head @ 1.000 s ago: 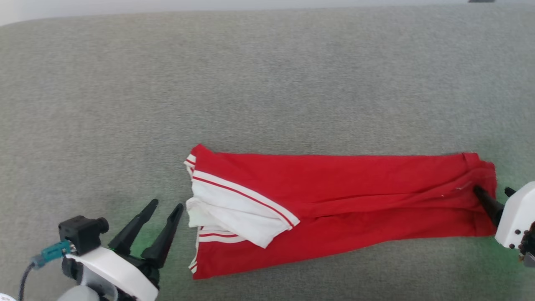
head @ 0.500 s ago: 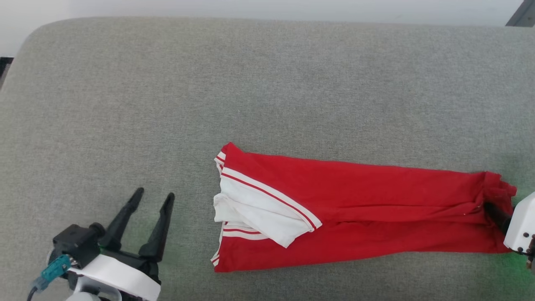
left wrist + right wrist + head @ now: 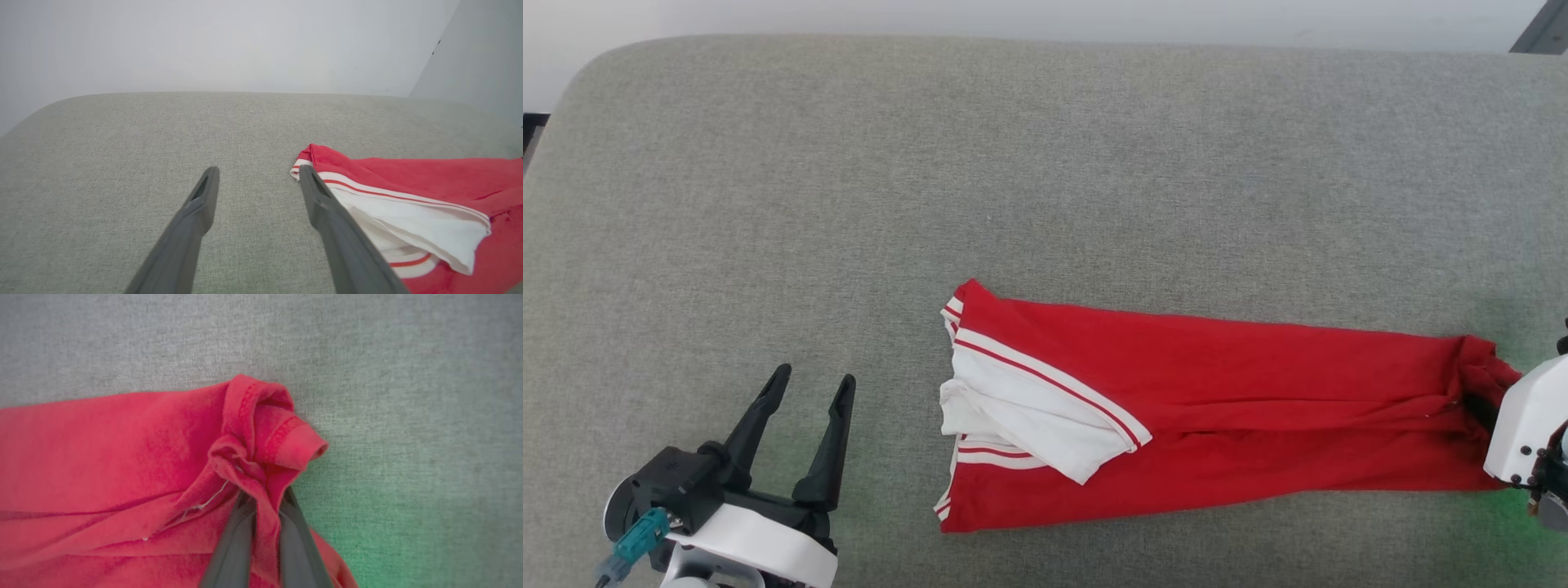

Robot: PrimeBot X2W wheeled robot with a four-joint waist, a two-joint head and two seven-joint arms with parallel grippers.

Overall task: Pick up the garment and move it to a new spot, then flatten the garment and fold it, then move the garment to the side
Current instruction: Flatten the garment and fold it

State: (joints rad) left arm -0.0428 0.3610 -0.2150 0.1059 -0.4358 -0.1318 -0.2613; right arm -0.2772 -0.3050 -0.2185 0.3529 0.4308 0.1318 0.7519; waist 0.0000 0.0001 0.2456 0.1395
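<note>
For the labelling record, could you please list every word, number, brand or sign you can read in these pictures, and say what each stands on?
There is no text to read in these pictures.
The garment: plain red cloth and a white sleeve with red stripes face up; no lettering or number shows.
The grey cushion, left hand and right hand: no readable marks.

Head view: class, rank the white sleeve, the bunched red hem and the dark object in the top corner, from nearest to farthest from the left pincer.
1. white sleeve: just right of the left pincer, nearest.
2. bunched red hem: far right side of the view.
3. dark object: top right corner, farthest back.
</note>
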